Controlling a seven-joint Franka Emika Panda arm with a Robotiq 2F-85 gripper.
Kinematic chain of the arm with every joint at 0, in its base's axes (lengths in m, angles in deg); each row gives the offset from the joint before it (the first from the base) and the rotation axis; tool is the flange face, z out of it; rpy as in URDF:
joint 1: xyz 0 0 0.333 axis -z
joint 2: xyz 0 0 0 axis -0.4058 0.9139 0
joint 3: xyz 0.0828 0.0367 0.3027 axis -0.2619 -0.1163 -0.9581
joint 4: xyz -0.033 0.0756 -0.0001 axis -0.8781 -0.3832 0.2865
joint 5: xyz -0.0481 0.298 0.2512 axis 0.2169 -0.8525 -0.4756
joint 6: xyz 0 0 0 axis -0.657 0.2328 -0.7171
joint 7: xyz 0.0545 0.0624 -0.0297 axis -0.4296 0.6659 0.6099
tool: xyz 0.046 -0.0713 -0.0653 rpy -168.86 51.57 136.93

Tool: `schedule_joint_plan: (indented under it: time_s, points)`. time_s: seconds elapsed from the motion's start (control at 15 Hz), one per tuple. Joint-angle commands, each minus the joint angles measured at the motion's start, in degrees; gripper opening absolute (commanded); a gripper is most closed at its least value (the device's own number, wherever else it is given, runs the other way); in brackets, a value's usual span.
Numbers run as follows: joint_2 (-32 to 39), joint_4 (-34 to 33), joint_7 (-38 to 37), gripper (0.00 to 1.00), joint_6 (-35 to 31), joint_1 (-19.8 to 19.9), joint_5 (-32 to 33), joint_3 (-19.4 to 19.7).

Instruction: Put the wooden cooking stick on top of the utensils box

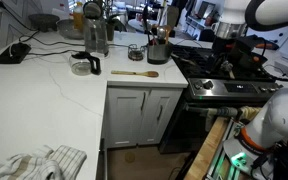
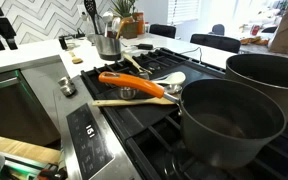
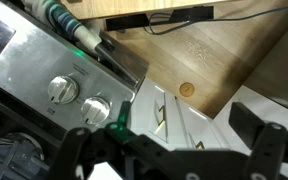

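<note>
Wooden cooking stick (image 1: 134, 73) lies flat on the white countertop (image 1: 44, 90) in an exterior view, at 9 o'clock of the stove (image 1: 219, 75) and well apart from the arm. A metal pot of utensils (image 1: 157, 50) stands near it at 1 o'clock. Wrist view: end effector (image 3: 174, 152) spread wide, nothing between its fingers, facing stove knobs (image 3: 62, 90) and white cabinet doors (image 3: 166, 112).

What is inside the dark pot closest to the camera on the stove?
The pot looks empty; its dark floor shows bare. Its own front wall covers the nearest strip of floor.
</note>
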Motion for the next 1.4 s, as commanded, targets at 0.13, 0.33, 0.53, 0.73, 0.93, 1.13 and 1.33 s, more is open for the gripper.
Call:
schedule_joint_plan:
  time_s: [0.13,0.33,0.53,0.73,0.93,1.13,1.33]
  points:
    - [0.1,-0.1,-0.1,1.0,0.1,-0.3,0.2,0.2]
    - [0.1,-0.1,-0.1,1.0,0.1,-0.3,0.2,0.2]
    - [0.1,-0.1,-0.1,1.0,0.1,-0.3,0.2,0.2]
    - [2.2,-2.6,4.7,1.0,-3.5,0.7,1.7,4.0]
    - [5.2,-7.0,12.4,1.0,-5.2,1.4,3.9,8.9]
    - [9.8,-12.6,23.4,1.0,-3.5,2.1,7.1,14.3]
    - [14.1,-17.0,37.1,1.0,-3.5,2.1,9.5,20.6]
